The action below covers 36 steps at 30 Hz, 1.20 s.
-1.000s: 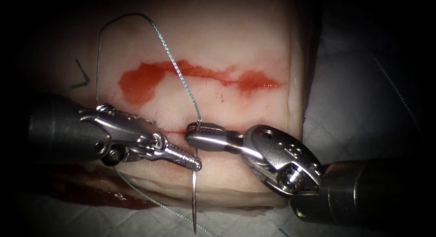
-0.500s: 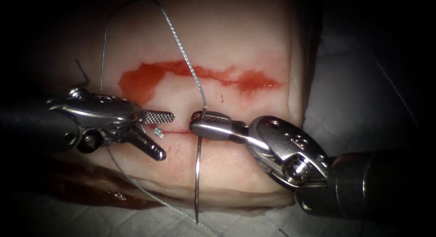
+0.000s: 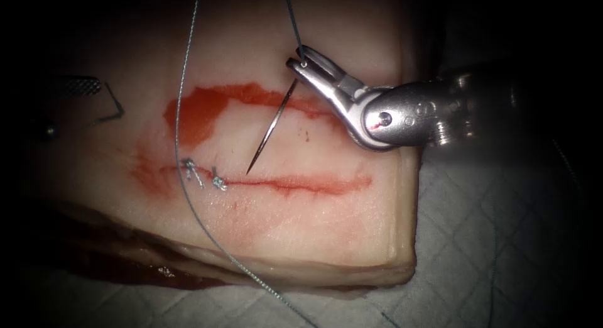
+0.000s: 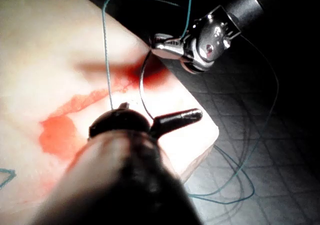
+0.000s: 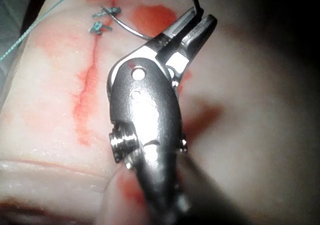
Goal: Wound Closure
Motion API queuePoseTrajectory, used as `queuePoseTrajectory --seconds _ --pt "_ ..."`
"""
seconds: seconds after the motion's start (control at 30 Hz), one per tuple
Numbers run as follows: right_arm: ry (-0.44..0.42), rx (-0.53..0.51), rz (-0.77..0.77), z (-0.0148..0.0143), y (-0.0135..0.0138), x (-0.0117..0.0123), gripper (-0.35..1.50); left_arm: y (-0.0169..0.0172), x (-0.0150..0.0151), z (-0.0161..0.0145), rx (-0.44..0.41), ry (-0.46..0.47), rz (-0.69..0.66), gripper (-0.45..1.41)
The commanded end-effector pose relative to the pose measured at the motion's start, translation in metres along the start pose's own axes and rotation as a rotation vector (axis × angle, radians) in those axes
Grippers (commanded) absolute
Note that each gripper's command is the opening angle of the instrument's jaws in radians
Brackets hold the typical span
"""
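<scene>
While the right gripper (image 3: 308, 59) hangs above the tissue (image 3: 326, 227), it is clenched on the needle (image 3: 271, 128) at its tail end, just where the thread (image 3: 181, 120) joins. The needle slants down and to the left from that grip, free of the tissue, with its point in the air just above the cut (image 3: 295, 185). That cut runs left to right across the tissue, and two small stitches (image 3: 202, 176) with short thread ends sit at its left end. A broad smear of red fluid (image 3: 207, 111) lies on the tissue beyond the cut, and the needle crosses in front of it. One length of thread rises from the needle's tail out of the endoscope view; another falls in a long curve past the stitches and over the tissue's near edge onto the quilted cloth (image 3: 502, 227) that covers the surface. The left gripper (image 3: 81, 86) sits at the dim left edge of the endoscope view, where a ridged jaw face shows (the rest is lost in shadow). Seen by the left wrist camera, the left gripper (image 4: 150, 116) is spread apart and grasps nothing, one dark jaw pointing sideways over the tissue. The right wrist view shows the right gripper (image 5: 192, 22) pinched on the needle (image 5: 131, 31), whose curve reaches toward the stitches (image 5: 102, 21).
</scene>
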Motion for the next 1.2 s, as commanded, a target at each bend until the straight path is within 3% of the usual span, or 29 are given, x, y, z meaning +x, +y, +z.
queuePoseTrajectory --seconds 0.03,0.1,0.23,0.33,0.43,0.5,0.53,0.57,0.6,0.73,0.8,1.0,1.2 --pt "-0.039 -0.058 -0.039 0.0016 -0.0003 0.0011 -0.35 0.0009 0.0003 0.0008 -0.011 -0.007 0.003 0.74" --pt "-0.061 -0.092 -0.061 0.0016 -0.0007 0.0016 -0.35 0.0023 0.001 0.0013 -0.023 -0.014 0.009 0.74" --pt "-0.062 -0.09 -0.075 0.0015 -0.0008 0.0021 -0.35 0.0031 0.0032 0.0026 0.107 0.062 -0.018 0.59" --pt "-0.063 -0.089 -0.092 0.0016 -0.001 0.0022 -0.35 0.0016 0.0041 0.0046 0.187 0.115 -0.04 0.59" --pt "-0.063 -0.089 -0.112 0.0017 -0.0015 0.0021 -0.35 -0.0005 0.005 0.0072 0.247 0.154 -0.037 0.39" --pt "-0.064 -0.089 -0.122 0.0017 -0.0018 0.0019 -0.35 -0.0011 0.0057 0.0091 0.233 0.152 -0.023 0.29" --pt "-0.064 -0.09 -0.12 0.0016 -0.002 0.0019 -0.35 -0.0011 0.0062 0.0099 0.222 0.152 -0.016 0.19" --pt "-0.064 -0.091 -0.119 0.0015 -0.0022 0.0019 -0.35 -0.0009 0.007 0.0108 0.211 0.153 -0.006 -0.28" --pt "-0.065 -0.092 -0.124 0.0015 -0.0023 0.0018 -0.35 -0.0008 0.0077 0.0114 0.188 0.151 -0.016 -0.45" --pt "-0.063 -0.091 -0.121 0.0013 -0.0027 0.0016 -0.35 0.0008 0.0102 0.0147 -0.006 0.129 -0.029 -0.45" --pt "-0.06 -0.102 -0.121 0.0013 -0.0026 0.0015 -0.35 0.0025 0.0109 0.0171 -0.11 0.164 -0.023 -0.45" --pt "-0.063 -0.173 -0.117 0.0013 -0.0021 0.0013 -0.35 0.0047 0.0121 0.0194 -0.467 0.135 0.104 -0.45" --pt "-0.081 -0.211 -0.101 0.0016 -0.0015 0.0009 -0.35 0.0075 0.0141 0.0198 -0.646 0.158 0.154 -0.45"
